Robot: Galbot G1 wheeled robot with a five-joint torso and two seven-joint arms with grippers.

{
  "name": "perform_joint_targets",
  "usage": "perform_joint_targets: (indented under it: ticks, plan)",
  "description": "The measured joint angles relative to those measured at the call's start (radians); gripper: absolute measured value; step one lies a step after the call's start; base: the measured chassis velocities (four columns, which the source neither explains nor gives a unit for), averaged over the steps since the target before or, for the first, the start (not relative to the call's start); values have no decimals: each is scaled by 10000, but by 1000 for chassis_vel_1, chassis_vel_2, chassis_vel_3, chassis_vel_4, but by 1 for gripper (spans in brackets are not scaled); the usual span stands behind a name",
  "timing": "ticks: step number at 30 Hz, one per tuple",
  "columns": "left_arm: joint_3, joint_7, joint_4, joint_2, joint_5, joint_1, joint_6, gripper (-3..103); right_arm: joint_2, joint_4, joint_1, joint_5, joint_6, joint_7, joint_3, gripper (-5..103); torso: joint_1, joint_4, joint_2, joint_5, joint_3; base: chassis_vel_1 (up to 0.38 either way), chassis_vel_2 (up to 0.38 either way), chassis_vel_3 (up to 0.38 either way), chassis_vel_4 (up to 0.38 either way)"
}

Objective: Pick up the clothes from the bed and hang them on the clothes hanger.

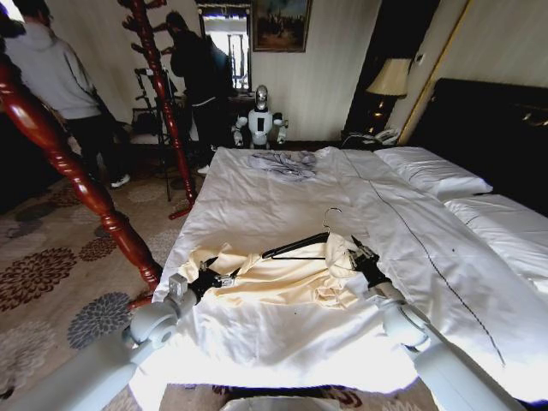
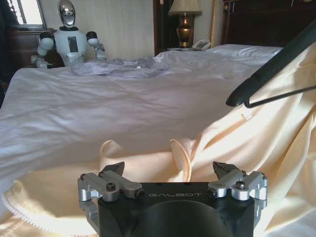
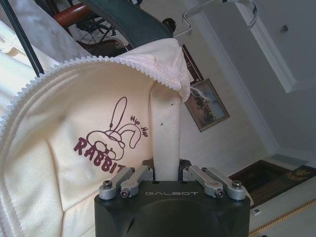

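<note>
The clothes [image 1: 274, 287], a pale cream-yellow garment, lie crumpled on the bed [image 1: 257, 205] near its front edge. The black clothes hanger [image 1: 295, 244] rests tilted on the garment's upper part, its silver hook [image 1: 330, 214] pointing toward the far side of the bed. My left gripper [image 1: 208, 276] is at the garment's left edge, open [image 2: 170, 170], with cream folds [image 2: 148, 163] just ahead of its fingers. My right gripper [image 1: 360, 257] is at the garment's right side, shut on a strip of the clothes [image 3: 165, 143] beside a rabbit print. The hanger [image 3: 128, 19] passes above it.
A small grey garment [image 1: 287, 163] lies at the far side of the bed. White pillows [image 1: 432, 171] and a dark headboard [image 1: 497, 128] are on the right. Red-brown wooden stand posts [image 1: 77, 171] rise on the left over patterned carpet. A small robot figure [image 1: 261, 116] stands beyond the bed.
</note>
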Motion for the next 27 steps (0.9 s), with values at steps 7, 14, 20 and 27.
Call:
perform_joint_targets:
  ticks: [7, 14, 20, 27]
  plan:
    - [324, 51, 602, -407, 627, -283, -18, 100, -23, 248, -110, 280, -248, 63, -24, 20, 0, -6, 0, 1, 0, 0, 0, 0, 0]
    - [937, 144, 1541, -940, 1394, -883, -149, 100, -133, 330, -230, 420, -278, 68, 45, 20, 1, -4, 0, 1, 0, 0, 0, 0, 0]
    - [1336, 50, 2329, -1557, 1575, -1460, -193, 101, -111, 342, -237, 429, -202, 51, 26, 20, 1, -4, 0, 1, 0, 0, 0, 0, 0]
    - [1626, -116, 3052, -1840, 1699, -1932, -173, 99, -132, 339, -182, 451, -127, 34, 18, 20, 1, -2, 0, 0, 1, 0, 0, 0, 0]
